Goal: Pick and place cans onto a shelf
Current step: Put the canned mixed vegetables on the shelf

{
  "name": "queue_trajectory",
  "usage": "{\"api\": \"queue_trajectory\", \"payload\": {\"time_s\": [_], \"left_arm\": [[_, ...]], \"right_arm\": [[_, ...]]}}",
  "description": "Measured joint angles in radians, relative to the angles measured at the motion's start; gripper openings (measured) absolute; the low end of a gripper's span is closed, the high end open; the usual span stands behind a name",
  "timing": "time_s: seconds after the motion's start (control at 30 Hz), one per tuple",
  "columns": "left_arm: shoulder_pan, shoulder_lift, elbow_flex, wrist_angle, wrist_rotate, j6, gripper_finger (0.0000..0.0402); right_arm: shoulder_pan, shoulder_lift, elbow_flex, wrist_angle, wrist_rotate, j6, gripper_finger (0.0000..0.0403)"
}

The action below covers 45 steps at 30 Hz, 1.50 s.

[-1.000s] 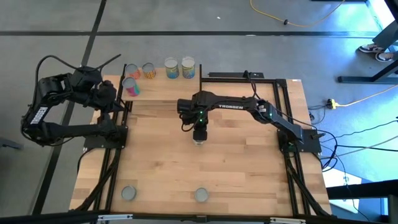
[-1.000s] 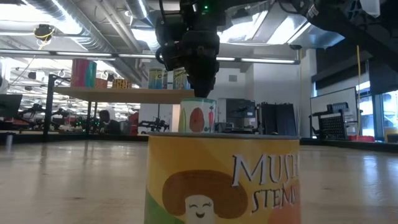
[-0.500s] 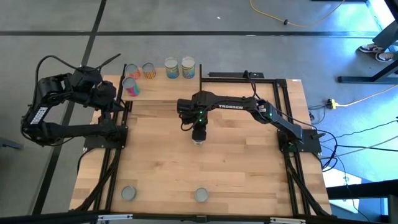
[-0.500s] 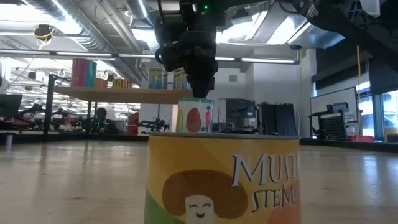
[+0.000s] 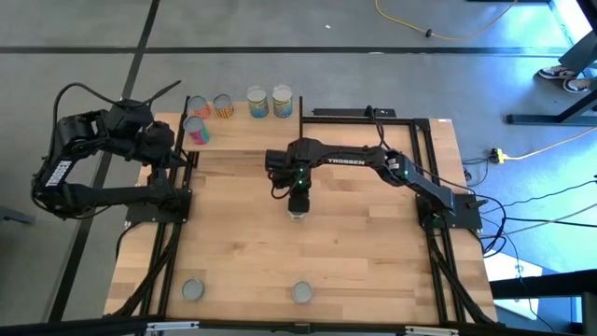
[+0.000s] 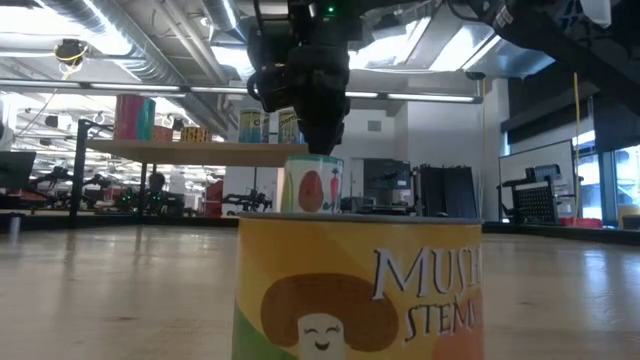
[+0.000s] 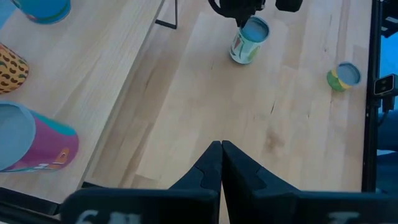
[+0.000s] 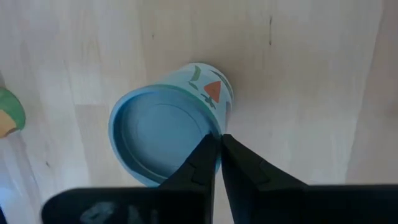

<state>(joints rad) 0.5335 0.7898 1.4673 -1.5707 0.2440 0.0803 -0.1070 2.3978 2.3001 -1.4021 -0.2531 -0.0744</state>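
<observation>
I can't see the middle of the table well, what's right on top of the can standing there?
The right gripper sits over the cream can's rim, fingers nearly together, pinching its edge. The lid beside them is bare; the rim under the fingertips is hidden.

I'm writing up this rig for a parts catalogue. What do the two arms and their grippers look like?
Both arms are black, built of jointed segments. The right arm carries white TROSSEN lettering and a small green light near its wrist. The left arm has white lettering on one link and loose black cables looping over it. The left gripper and the right gripper each have two dark, tapering fingers.
</observation>
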Motion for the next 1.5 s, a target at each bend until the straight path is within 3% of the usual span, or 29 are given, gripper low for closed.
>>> {"api": "queue_trajectory", "payload": {"time_s": [0.4,0.7,0.93,1.2,1.5], "left_arm": [[0.000,0.000,0.000,0.000,0.000,0.001,0.0000],[0.000,0.000,0.000,0.000,0.000,0.001,0.0000],[0.000,0.000,0.000,0.000,-0.005,0.000,0.0000],[0.000,0.016,0.000,0.003,-0.016,-0.136,0.0000],[0.000,0.034,-0.001,0.105,0.097,0.032,0.0000]], "right_arm": [[0.001,0.000,0.000,0.027,-0.003,0.045,0.0011],[0.001,0.000,0.000,0.043,-0.003,0.018,0.0082],[0.001,0.000,0.055,0.033,-0.004,0.006,0.0090],[0.000,-0.101,0.053,0.065,-0.007,-0.005,0.0090],[0.001,-0.266,0.055,-0.039,-0.011,-0.008,0.0090]]}}
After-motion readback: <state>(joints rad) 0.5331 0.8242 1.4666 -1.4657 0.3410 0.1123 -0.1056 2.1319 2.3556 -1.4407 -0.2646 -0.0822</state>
